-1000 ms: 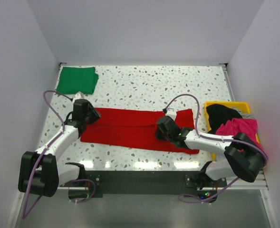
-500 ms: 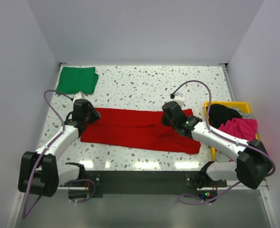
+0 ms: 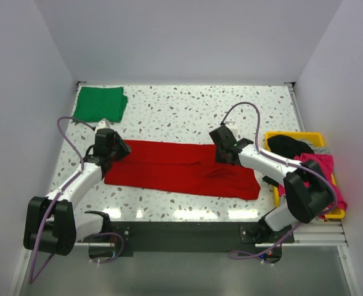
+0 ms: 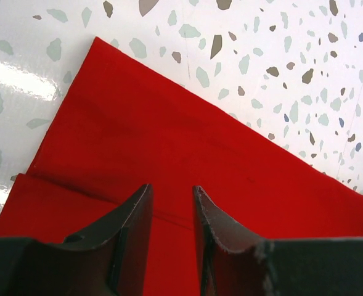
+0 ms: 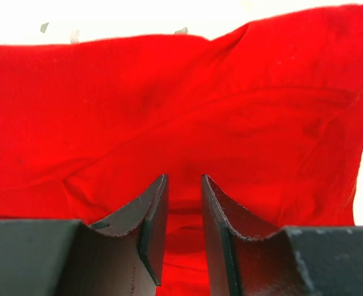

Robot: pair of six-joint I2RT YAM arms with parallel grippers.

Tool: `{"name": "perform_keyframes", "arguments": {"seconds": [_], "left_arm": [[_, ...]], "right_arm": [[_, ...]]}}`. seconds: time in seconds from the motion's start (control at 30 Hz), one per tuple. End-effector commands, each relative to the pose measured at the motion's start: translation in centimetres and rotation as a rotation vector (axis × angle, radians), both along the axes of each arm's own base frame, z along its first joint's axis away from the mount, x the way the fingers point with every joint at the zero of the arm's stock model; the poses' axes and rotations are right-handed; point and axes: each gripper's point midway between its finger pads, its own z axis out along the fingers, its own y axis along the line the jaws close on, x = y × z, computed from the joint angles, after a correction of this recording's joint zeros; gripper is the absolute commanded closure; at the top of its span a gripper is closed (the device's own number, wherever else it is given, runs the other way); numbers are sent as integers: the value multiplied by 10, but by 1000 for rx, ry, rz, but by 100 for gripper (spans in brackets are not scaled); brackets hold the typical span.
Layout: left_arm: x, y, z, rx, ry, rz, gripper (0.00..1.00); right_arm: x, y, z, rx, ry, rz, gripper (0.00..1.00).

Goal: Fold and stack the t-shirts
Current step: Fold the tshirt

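Red cloth short-sleeved shirt [image 3: 181,169] lies flat across the table [image 3: 169,117], my left hand [image 4: 171,191] and right hand [image 5: 184,180] narrowly parted, empty, over its ends, contact unclear; only overhead shows the folded green shirt [image 3: 99,103] far-left.

No legible txt, labels, brands, nos. or signs in any view

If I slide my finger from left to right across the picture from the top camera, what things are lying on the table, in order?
green t-shirt → red t-shirt → yellow tray
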Motion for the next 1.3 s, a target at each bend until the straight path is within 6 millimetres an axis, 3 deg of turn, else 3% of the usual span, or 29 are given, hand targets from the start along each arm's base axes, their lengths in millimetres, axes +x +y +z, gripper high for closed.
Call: {"name": "perform_keyframes", "arguments": {"seconds": [0.0,0.3,0.8,1.17,1.27], "left_arm": [[10,-4,15,-1,-66,-22,64],[10,-6,15,-13,-70,-28,64],[9,-6,10,-13,-64,-28,64],[9,-7,12,-14,-72,-31,62],[10,-8,12,-20,-74,-33,62]], "right_arm": [[-5,3,-7,14,18,17,69],[-19,4,-32,19,80,44,70],[-60,33,-23,102,85,121,71],[-92,44,-33,196,124,150,72],[-93,46,-23,223,108,153,72]]}}
